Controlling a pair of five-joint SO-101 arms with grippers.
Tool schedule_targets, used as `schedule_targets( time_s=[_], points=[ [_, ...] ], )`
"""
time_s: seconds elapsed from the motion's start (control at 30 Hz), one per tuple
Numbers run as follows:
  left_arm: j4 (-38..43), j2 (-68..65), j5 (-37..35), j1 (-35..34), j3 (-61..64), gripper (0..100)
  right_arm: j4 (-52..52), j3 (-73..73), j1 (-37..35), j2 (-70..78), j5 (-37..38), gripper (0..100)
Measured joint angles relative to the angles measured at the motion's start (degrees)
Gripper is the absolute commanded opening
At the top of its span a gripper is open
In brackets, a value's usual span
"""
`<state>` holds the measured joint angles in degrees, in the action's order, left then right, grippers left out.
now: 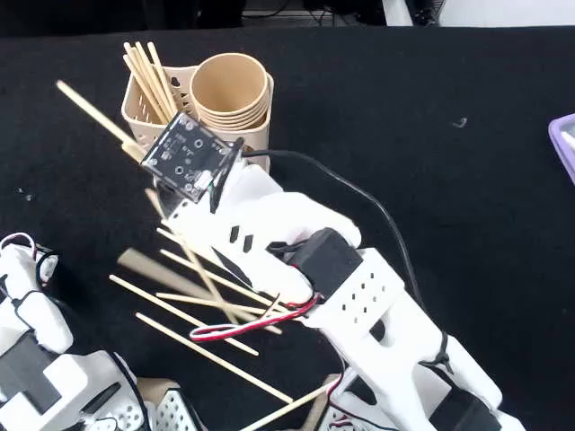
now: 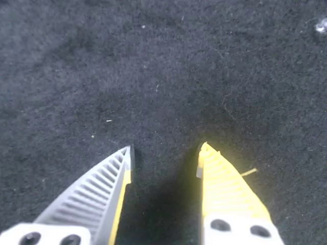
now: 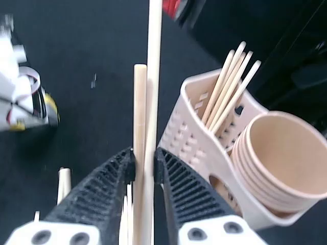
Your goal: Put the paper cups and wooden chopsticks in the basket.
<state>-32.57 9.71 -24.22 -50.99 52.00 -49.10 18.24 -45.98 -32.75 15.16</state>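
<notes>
The right gripper point(image 3: 144, 153), black and ribbed, is pressed together on two pale wooden chopsticks point(image 3: 153, 71), pinching them just beside the beige perforated plastic basket point(image 3: 194, 143) on the black cloth-covered counter point(image 1: 431, 180). From above, the gripper is hidden beneath a dark wrist camera board point(image 1: 190, 158). One end of the held sticks juts out past the basket on the side away from the cups, and their other ends are cut off in the wrist view. Inside the basket, a nested stack of tan paper cups point(image 1: 230, 90) fills one end and a bundle of wooden chopsticks point(image 1: 148, 74) leans in the other. The cup rims sit too close together to count with certainty. Loose wooden chopsticks point(image 1: 184, 316) lie scattered on the counter, the nearest close to the basket. Several run under the white right arm point(image 1: 359, 296), so their number and full length cannot be told. A broader flat beige strip point(image 1: 154, 269) among them is hard to identify. The left gripper point(image 2: 164, 153), its grey and yellow fingers spread, hangs close over black counter, well apart from the basket. A lilac object point(image 1: 564, 144), cut off by the frame edge, sits far from the basket.
</notes>
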Motion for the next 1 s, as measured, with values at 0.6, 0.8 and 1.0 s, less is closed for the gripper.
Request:
schedule_targets(
  time_s=[0.6, 0.8, 1.0],
  points=[
    [0.0, 0.0, 0.0, 0.0, 0.0, 21, 41.76, -5.71, 7.56, 11.96, -14.77, 1.1],
    [0.0, 0.0, 0.0, 0.0, 0.0, 21, 47.03, -15.21, 11.25, 26.37, -14.86, 1.1],
    [0.0, 0.0, 0.0, 0.0, 0.0, 21, 47.21, -24.7, 12.57, 38.15, -15.03, 1.1]
  ],
)
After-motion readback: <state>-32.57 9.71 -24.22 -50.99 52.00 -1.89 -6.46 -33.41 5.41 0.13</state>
